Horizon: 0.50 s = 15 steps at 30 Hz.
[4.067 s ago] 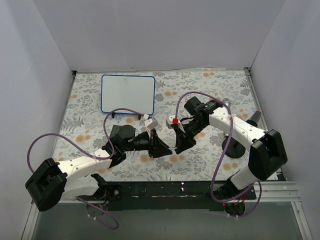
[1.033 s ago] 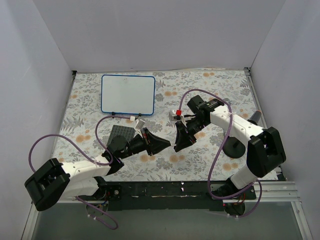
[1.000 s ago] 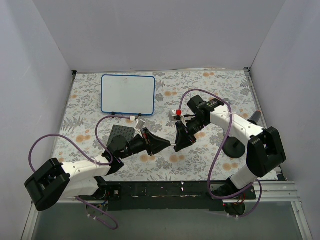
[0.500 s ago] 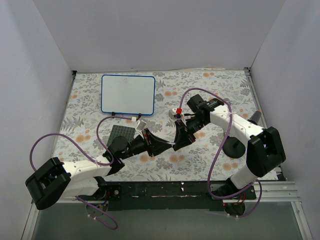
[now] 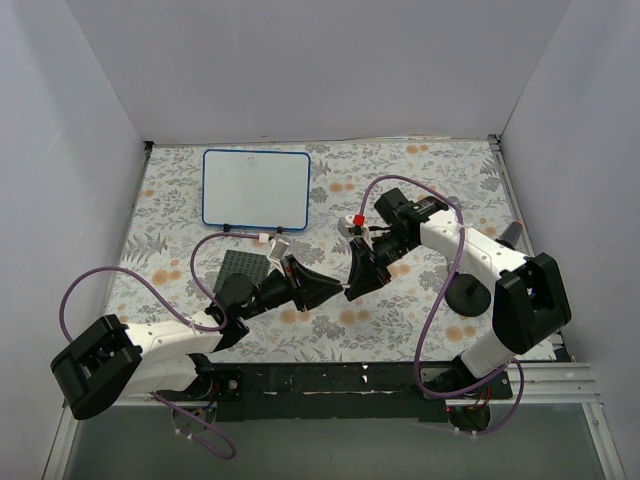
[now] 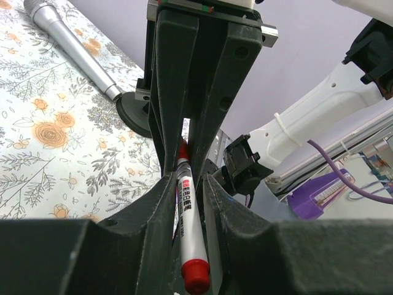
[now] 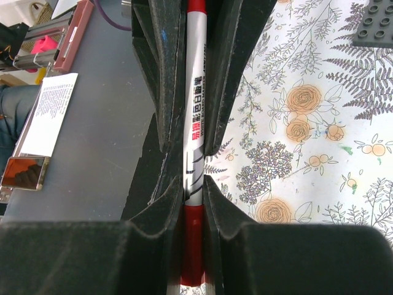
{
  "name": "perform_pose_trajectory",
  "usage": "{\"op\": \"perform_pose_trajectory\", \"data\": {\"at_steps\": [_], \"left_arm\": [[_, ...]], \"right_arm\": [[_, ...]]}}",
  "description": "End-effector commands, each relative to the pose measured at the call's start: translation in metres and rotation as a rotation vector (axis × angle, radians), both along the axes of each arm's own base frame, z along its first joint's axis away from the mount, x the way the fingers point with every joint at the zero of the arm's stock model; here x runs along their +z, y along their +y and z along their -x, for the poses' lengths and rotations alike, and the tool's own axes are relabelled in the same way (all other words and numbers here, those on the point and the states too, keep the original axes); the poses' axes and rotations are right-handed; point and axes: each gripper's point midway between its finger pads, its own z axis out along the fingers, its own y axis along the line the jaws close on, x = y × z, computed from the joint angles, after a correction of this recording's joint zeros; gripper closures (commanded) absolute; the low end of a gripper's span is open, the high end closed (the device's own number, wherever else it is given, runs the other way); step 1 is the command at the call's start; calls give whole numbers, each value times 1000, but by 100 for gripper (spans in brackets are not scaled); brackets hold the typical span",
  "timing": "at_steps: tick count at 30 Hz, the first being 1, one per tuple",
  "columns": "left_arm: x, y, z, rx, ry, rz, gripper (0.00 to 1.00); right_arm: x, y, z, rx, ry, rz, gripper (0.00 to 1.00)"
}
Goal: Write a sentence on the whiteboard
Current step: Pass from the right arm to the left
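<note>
Right gripper [image 7: 193, 184] jaws narrow, clamped on barrel of red marker [image 7: 195, 110]. Left gripper [image 6: 189, 184] jaws narrow too, flanking same marker from opposite end; gripping or just clear, cannot tell. Grippers meet tip to tip mid-table. Only left wrist view shows microphone [image 6: 73, 52] clearly; right wrist view catches corner of dark studded plate [image 7: 377, 21]. Whiteboard [image 5: 256, 188] flat at far left, well apart from grippers, seen only from top. Floral cloth [image 5: 420, 170] covers table; plain white walls [image 5: 300, 70] around

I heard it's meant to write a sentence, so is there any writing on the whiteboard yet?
No, in the overhead view the whiteboard is bare white, with no marks showing.
</note>
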Motion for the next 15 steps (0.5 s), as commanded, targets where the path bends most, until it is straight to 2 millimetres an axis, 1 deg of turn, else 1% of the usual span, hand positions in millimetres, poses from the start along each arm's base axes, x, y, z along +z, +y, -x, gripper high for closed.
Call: {"op": "perform_pose_trajectory", "data": {"at_steps": [1,10,13,14,15], "left_arm": [[14,4,0,23,-27,55,77],[14,3,1,15,-24,57,82],[12,2,1,9,-22,53,89],[12,1,2,1,-22,52,95],[11,1,2,1,-19,49,99]], "right_arm": [[8,6,-8,-3,-12,-38,99],[7,6,-8,-3,-6,-34,99],[6,6,-8,-3,-5,-35,99],[7,7,-8,-4,-6,-36,99],[6,6,-9,-5,-5,-35,99]]}}
